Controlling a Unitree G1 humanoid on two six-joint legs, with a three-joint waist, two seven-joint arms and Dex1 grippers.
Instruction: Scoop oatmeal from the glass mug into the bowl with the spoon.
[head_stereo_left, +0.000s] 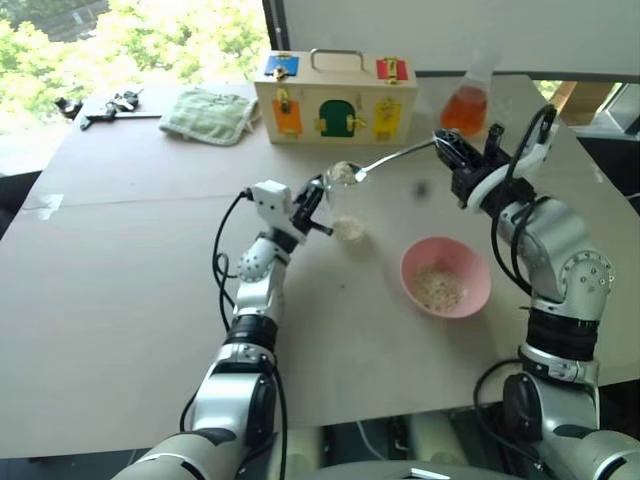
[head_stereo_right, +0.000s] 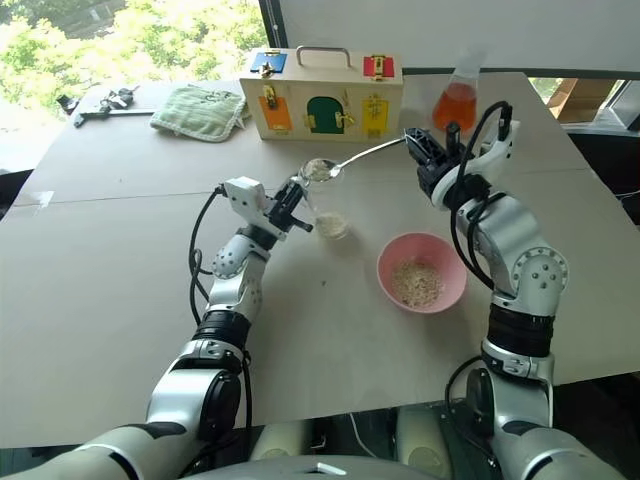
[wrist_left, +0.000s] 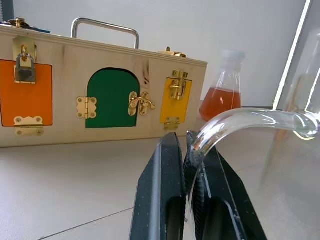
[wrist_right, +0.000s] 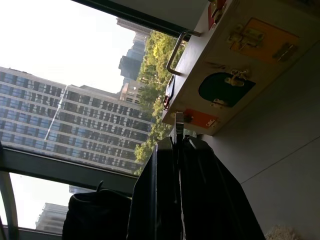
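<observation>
Lab – flask (head_stereo_left: 466, 103), latch box (head_stereo_left: 335, 98)

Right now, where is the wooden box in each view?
Left eye: box at top centre, left of the flask.
Right eye: box at top centre.
Left wrist: box close up, front face on.
Right wrist: box seen tipped sideways.
Shared landmark: its green door.

The pale table (head_stereo_left: 150, 300) carries a pink bowl (head_stereo_left: 446, 276) near its right edge, a glass mug (head_stereo_left: 345, 205) mid-table, and a wooden latch box (head_stereo_left: 335, 98), orange flask (head_stereo_left: 466, 100) and green cloth (head_stereo_left: 208, 115) along its far edge.
</observation>
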